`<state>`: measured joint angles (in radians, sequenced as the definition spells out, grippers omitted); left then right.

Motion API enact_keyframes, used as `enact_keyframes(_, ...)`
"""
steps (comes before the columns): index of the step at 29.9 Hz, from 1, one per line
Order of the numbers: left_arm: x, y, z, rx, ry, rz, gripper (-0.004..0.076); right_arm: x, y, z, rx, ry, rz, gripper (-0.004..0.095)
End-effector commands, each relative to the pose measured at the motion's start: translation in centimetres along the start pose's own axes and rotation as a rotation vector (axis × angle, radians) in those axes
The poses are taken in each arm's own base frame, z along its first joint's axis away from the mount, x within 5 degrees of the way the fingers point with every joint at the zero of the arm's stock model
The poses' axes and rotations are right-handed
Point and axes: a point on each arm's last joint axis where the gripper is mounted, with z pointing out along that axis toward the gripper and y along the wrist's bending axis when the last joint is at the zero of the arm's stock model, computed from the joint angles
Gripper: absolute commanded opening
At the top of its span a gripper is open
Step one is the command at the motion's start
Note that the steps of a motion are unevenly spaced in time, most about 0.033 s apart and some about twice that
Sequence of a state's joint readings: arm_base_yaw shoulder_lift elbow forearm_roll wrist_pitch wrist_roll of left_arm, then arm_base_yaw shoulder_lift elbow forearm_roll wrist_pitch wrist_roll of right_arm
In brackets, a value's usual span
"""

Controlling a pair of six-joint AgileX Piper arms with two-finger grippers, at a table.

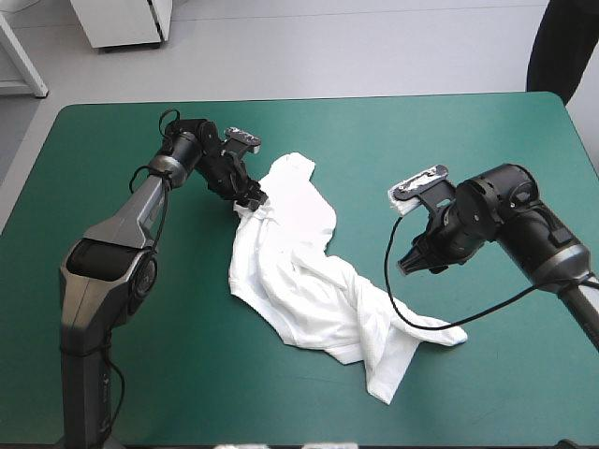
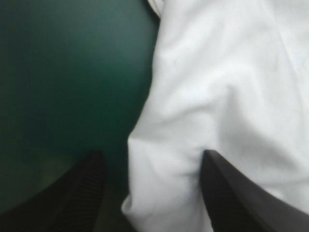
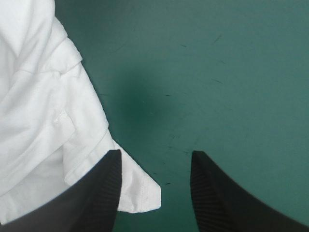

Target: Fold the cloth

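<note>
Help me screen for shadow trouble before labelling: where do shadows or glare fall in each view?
High view: even light, no glare on the white short-sleeved T-shirt, faint shadow in its folds. Left wrist view: the teal-green table cover beside it lies in deep shade. Right wrist view: a soft dark patch of shadow on the cover ahead of the right end effector.

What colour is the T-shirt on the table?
The T-shirt is plain white, with no pattern; the high view shows it best.

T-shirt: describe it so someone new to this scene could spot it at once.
On the teal-green table cover, look at the middle. The T-shirt lies there crumpled, stretching from the left gripper toward the near right. It is the only cloth there, white against the green.
</note>
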<state>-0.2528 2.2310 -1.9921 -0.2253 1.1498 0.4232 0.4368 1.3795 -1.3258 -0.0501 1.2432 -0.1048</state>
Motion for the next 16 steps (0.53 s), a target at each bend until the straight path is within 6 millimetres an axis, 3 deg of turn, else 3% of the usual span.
enact_keyframes(1, -0.8, -0.6, -3.0, -0.017, -0.076, -0.003, 0.0297, 0.1, -0.3, -1.6, 0.014, -0.050, 0.010, 0.0418)
enact_keyframes(7, -0.5, -0.4, -3.0, -0.048, -0.042, -0.009, -0.0007, 0.3, -0.2, -1.3, 0.013, -0.035, 0.009, 0.0418)
enact_keyframes(16, 0.2, -0.5, -3.7, -0.045, 0.031, -0.001, -0.0009, 2.7, 0.2, 1.5, 0.007, 0.088, -0.016, 0.0420)
